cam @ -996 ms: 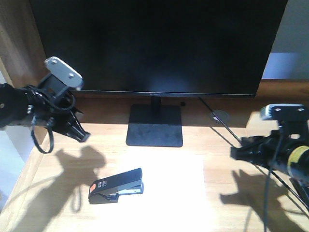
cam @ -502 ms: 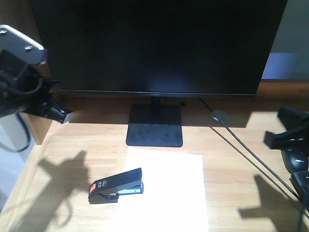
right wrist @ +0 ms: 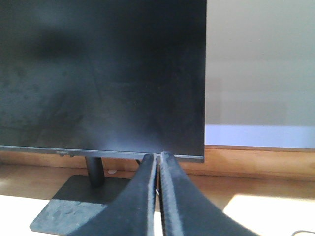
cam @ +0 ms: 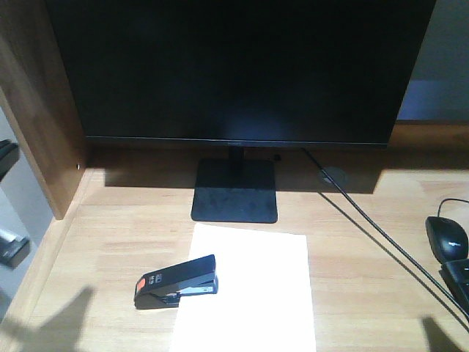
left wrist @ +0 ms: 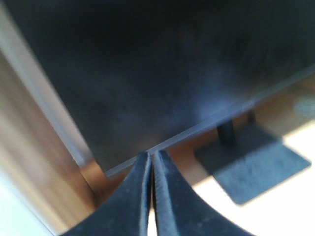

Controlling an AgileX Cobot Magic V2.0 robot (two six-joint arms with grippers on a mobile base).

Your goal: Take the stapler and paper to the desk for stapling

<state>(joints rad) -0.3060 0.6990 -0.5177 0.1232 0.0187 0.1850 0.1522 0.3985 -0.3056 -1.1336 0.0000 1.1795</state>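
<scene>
While the stapler (cam: 176,281) lay on the left edge of the paper (cam: 249,293) on your desk (cam: 366,264), both the left gripper (left wrist: 151,162) and right gripper (right wrist: 158,162) had their jaws pressed together, empty.

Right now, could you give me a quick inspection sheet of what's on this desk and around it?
Surface: pale wooden desk, part sunlit, part in shadow.
Job's things: stapler lying across the left edge of the paper, in front of the monitor stand.
Clutter: monitor, mouse, keyboard corner at far right.
Grippers: left gripper and right gripper both shut, holding nothing, facing the monitor.
Cables: one black cable running diagonally over the desk's right side.
Surroundings: wooden side panel at left.
</scene>
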